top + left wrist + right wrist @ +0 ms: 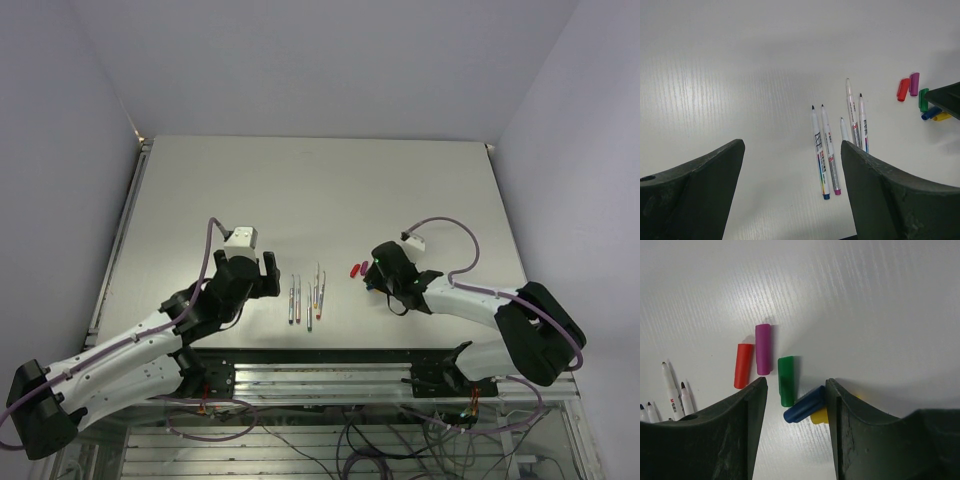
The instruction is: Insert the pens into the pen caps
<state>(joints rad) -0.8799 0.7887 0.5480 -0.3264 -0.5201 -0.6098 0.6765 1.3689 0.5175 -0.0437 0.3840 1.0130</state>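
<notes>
— Blue, I'd say, is the cap between the right jaws. The right pincer (pixel 796 387) hangs low over the pen caps (pixel 357 267) with its jaws apart, gripping nothing, and the dark blue cap (pixel 805 404) lies in the gap between them.
— Crowded spot, though. It lies slantwise against the yellow cap (pixel 819 416) and just beside the green cap (pixel 786 380).
— So close slowly, across the blue one's narrow sides only, so that green isn't pinched along with it. The red cap (pixel 743 366) and magenta cap (pixel 763 349) lie side by side a little farther off and shouldn't interfere.
— Which end is open?
— I can't tell. It matters, because the mouth must face the pen. Grip near the closed end and leave the mouth free.
— And the left pincer (pixel 247 268)?
— Spread wide and empty above the white worktop (pixel 300 170), with the pens (pixel 829 150) ahead of it. All five lie uncapped and roughly parallel near the front edge, between the two arms and apart from the caps. Judging by its end, the blue-ended pen (pixel 819 152) would be the match. Take it mid-barrel, with the tip clear.
— Any writing?
— Each barrel carries small print and a red mark, and at least one has a strip of colours. All of it is too small to read. The caps show nothing.
</notes>
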